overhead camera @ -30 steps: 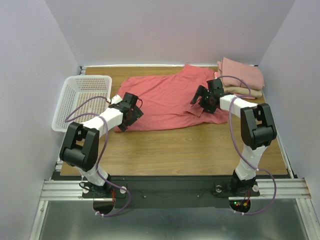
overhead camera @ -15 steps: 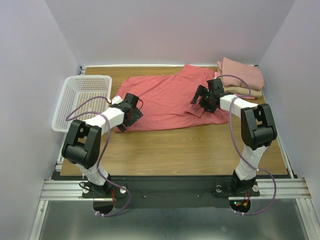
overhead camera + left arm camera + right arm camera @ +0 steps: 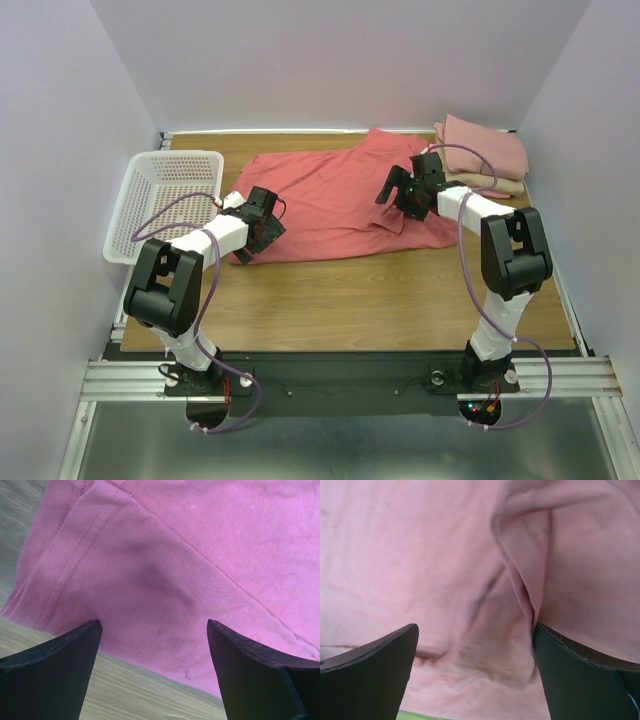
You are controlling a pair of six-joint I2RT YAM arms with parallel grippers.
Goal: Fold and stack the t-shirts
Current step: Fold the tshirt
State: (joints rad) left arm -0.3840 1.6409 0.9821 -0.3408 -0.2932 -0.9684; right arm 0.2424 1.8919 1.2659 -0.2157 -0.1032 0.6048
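The red shirt is lying spread on the bench, and its first fold is judged to be in preparation. The left tool is being held wide apart, empty, over the near-left hem. The right tool, equally released, is being held over a rumpled fold. Both edges need pinching next. The folded stack is sitting far right.

This is a lab robot booth: plain pale walls box in a wooden table, with a left arm and a right arm bolted to a metal rail at its near edge.
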